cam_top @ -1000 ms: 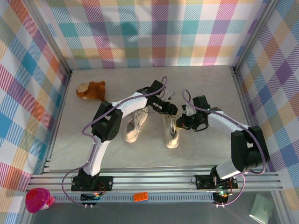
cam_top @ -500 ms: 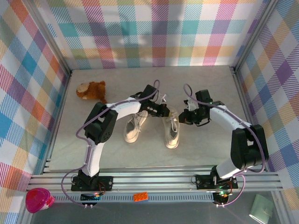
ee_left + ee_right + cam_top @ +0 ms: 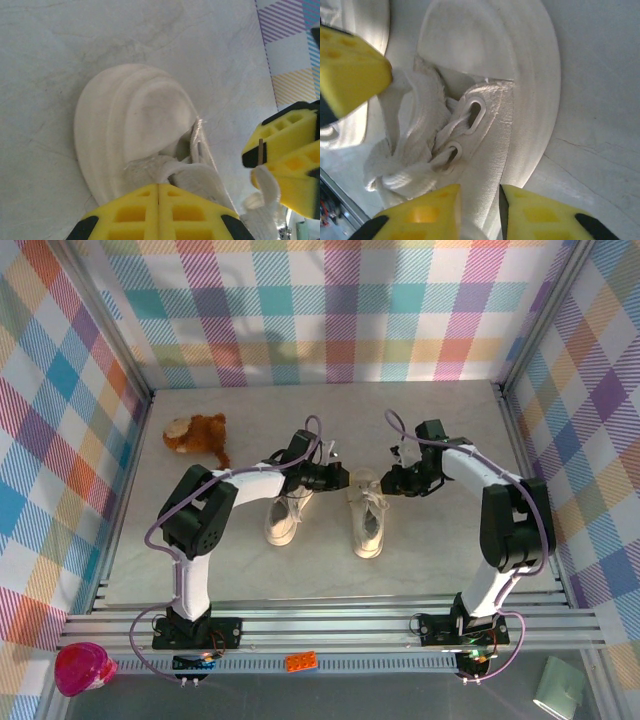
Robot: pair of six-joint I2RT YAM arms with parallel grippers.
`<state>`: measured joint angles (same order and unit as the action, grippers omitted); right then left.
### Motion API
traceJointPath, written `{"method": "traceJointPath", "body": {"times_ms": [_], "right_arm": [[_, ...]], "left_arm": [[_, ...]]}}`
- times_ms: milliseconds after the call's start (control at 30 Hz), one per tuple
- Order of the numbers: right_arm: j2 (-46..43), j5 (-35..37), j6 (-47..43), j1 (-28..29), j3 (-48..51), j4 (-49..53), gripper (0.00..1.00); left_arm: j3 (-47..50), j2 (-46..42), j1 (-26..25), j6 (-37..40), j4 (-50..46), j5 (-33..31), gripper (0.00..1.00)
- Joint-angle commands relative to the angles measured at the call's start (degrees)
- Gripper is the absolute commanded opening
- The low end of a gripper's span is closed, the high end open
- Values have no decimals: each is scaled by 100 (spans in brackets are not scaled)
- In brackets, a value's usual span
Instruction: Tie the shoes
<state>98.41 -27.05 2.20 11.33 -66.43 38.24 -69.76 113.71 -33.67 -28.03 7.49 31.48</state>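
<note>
Sneakers of cream canvas lie side by side mid-table, toes toward 12 o'clock: the left-hand sneaker [image 3: 284, 517] and the right-hand sneaker [image 3: 367, 522], neither shifted since a second ago. The left gripper [image 3: 335, 478] has drawn back from the right-hand sneaker's toe end toward 9 o'clock and gone from spread to pressed together. In its wrist view its fingers [image 3: 130, 215] meet flat over the white laces [image 3: 415, 130] (whether a lace is nipped between them cannot be told). The right gripper [image 3: 392, 483] has moved toward 12 o'clock, and its jaws, clamped before, now stand narrowly parted above that sneaker's eyelets [image 3: 470, 112]. From above, the left arm's forearm hides the left-hand sneaker's toe end. A brown plush toy [image 3: 195, 432] sits at 10 o'clock of the pair, well apart. Beyond the near rail lie an orange toy brick [image 3: 301, 661] at 6 o'clock and a pink tub [image 3: 82, 668] at 7 o'clock, its contents not discernible.
</note>
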Motion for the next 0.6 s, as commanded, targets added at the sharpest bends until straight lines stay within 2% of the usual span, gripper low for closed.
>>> {"method": "traceJointPath", "body": {"times_ms": [0,133,300,567], "right_arm": [[-429,-54,-52,-222,84,-39,37],[-1015,-489,266,-561,720,-344,46],[-1705,-1211,649,-571,1711,-1387,54],[-1180,-1293,498,-199,1661,-1701,59]], "left_arm": [[178,-345,-26,-215,431,-173,0],[206,-393,-34,-236,445,-161,0],[226,-429,-41,-259,460,-152,0],[252,-451,-83,-273,433,-178,0]]}}
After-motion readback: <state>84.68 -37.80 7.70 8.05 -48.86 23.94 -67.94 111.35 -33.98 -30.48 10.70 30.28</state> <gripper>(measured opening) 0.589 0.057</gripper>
